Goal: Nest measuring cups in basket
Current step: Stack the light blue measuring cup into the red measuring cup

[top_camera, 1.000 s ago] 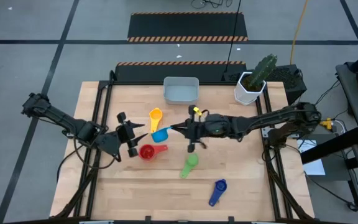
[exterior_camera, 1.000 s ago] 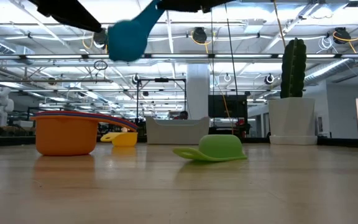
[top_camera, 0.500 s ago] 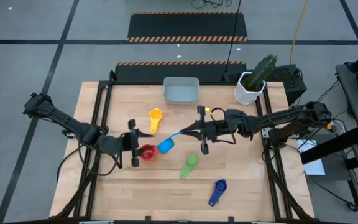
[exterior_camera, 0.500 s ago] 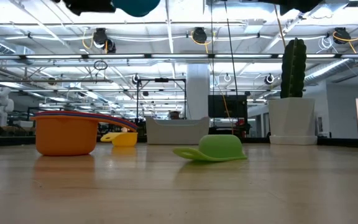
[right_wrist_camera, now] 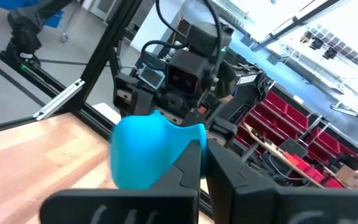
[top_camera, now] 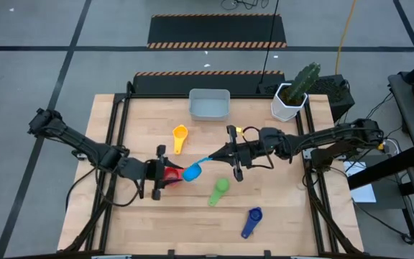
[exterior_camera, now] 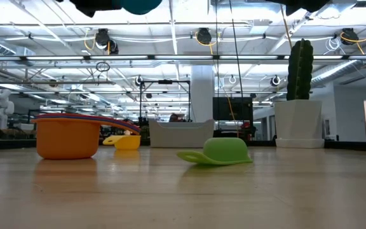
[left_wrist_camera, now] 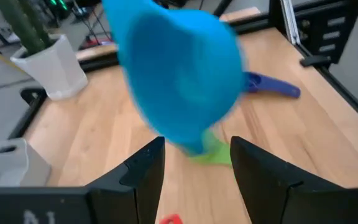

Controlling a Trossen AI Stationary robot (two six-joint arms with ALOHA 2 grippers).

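In the low view the light blue cup (exterior_camera: 140, 6) is cut off by the top edge, only its rounded underside showing, and the arms there are dark scraps along that edge. In the left wrist view the same cup is blurred and hides most of the green cup (left_wrist_camera: 211, 150). From above, the red cup (top_camera: 171, 173) is partly covered by the left gripper (top_camera: 158, 175) (its contents cannot be told).
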